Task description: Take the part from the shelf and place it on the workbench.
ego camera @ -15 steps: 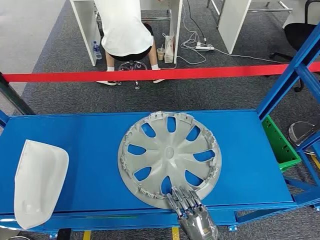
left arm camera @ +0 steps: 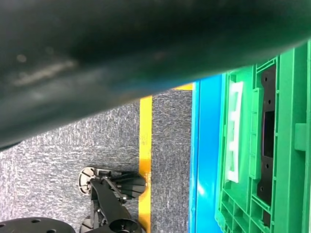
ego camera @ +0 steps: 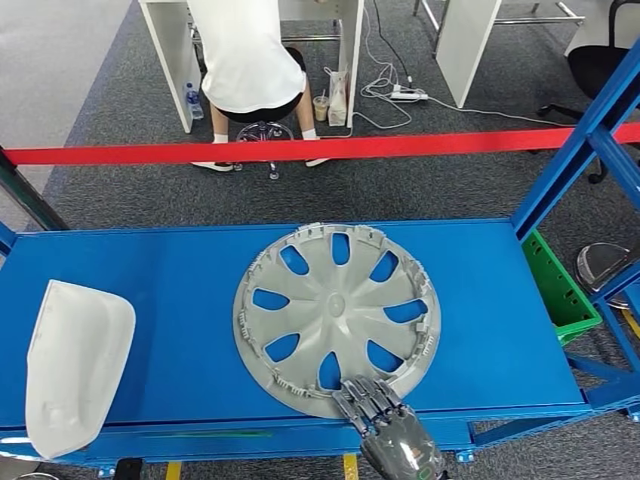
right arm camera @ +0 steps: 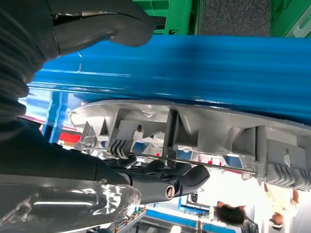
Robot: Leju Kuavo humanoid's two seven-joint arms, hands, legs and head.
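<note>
Right hand point(ego camera: 394, 432) reaching over the near rim of the silver wheel cover point(ego camera: 336, 318), fingers point(ego camera: 367, 397) laid on top of the rim, thumb point(right arm camera: 110, 22) under the blue shelf point(ego camera: 173, 300) edge; whether clamped or merely resting, cannot tell. Wheel cover flat on the shelf, just beyond the fingertips. White moulded part point(ego camera: 74, 362) well to the fingers' left. Person point(ego camera: 245, 60) seated far beyond the red tape point(ego camera: 302, 150).

My right robot hand point(ego camera: 389, 425) has a glossy silver-grey back with a small green mark near the wrist, and dark grey segmented fingers point(ego camera: 367, 398). Up close, my right robot hand point(right arm camera: 110, 97) shows a grey ribbed cover, a thick grey thumb point(right arm camera: 110, 22), and darker fingers point(right arm camera: 165, 177) with a round metal screw.
</note>
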